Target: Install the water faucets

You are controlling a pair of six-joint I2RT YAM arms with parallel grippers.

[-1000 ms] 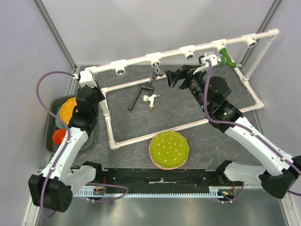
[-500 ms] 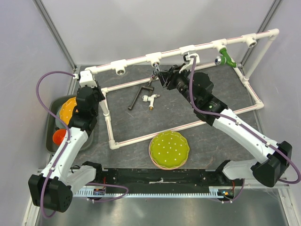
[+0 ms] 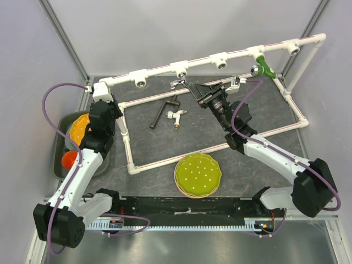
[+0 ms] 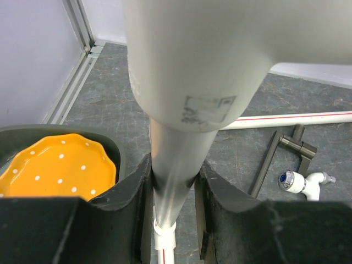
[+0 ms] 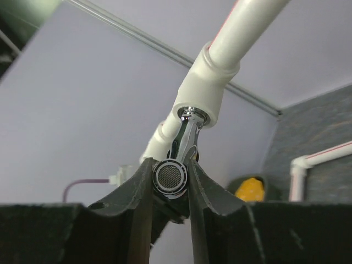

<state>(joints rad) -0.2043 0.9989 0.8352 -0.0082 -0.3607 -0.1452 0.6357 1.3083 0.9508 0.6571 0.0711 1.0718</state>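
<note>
A shiny silver faucet (image 5: 170, 177) hangs from a white tee socket (image 5: 201, 91) of the upper pipe, its mesh outlet facing the right wrist camera. My right gripper (image 5: 169, 181) is shut on its outlet end; from above it reaches left to the silver faucet (image 3: 179, 83). A white faucet (image 3: 177, 115) with a brass end lies on the dark mat, also visible in the left wrist view as the white faucet (image 4: 301, 182). My left gripper (image 4: 175, 187) is shut on an upright white pipe (image 4: 181, 82) at the frame's left corner.
The pipe frame (image 3: 159, 74) spans the mat, with a green tap (image 3: 265, 67) on its right end. A black L-shaped bar (image 3: 162, 111) lies beside the white faucet. A green plate (image 3: 198, 175) sits near the front. A dark bin (image 3: 59, 159) on the left holds an orange plate (image 3: 80, 126).
My right arm swung left from beside the green tap to the silver faucet, and its open jaws closed on the faucet. The left arm stayed still.
</note>
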